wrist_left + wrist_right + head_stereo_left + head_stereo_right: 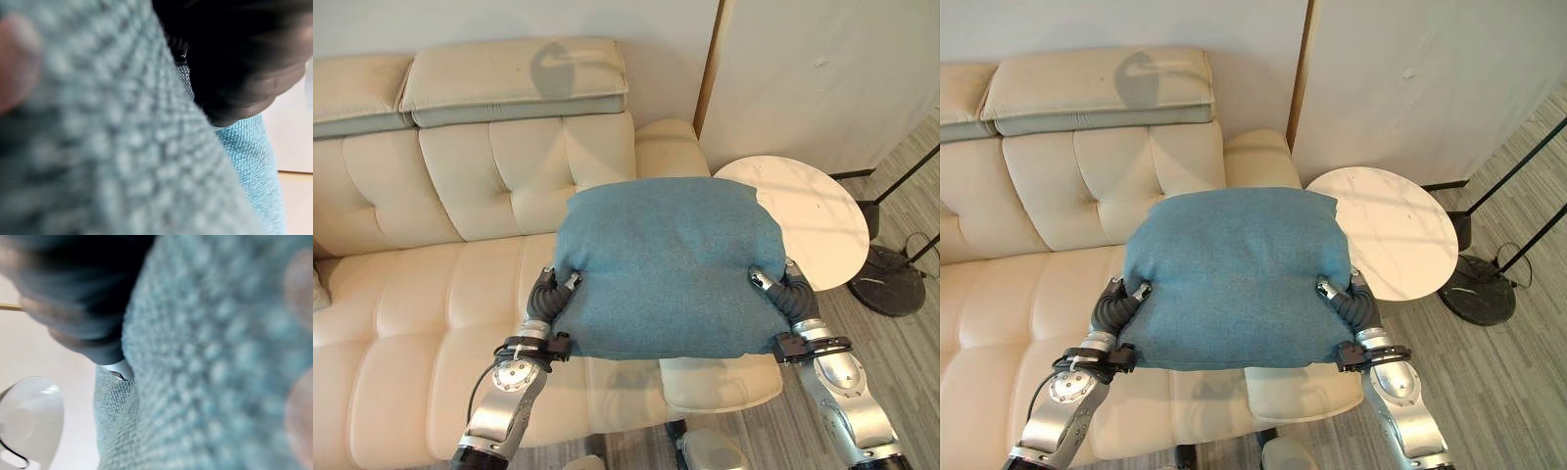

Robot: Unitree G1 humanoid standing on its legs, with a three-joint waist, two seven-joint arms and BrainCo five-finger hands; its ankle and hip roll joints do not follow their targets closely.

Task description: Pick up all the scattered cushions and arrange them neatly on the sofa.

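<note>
A teal-blue fabric cushion (666, 264) hangs in the air between my two hands, over the right end of the cream leather sofa (440, 294) and its armrest (668, 147). My left hand (548, 297) grips the cushion's left edge, its thumb lying on top of the fabric. My right hand (785, 291) grips the right edge the same way. The fingers of both hands are hidden under the cushion. In both wrist views the cushion's weave (98, 147) (210, 357) presses right up against the dark hand covers.
A round white side table (818, 220) stands right of the armrest. A lamp's dark round base (891, 281) sits on the wood floor beyond it. A pale object (318, 290) peeks in at the sofa seat's far left edge.
</note>
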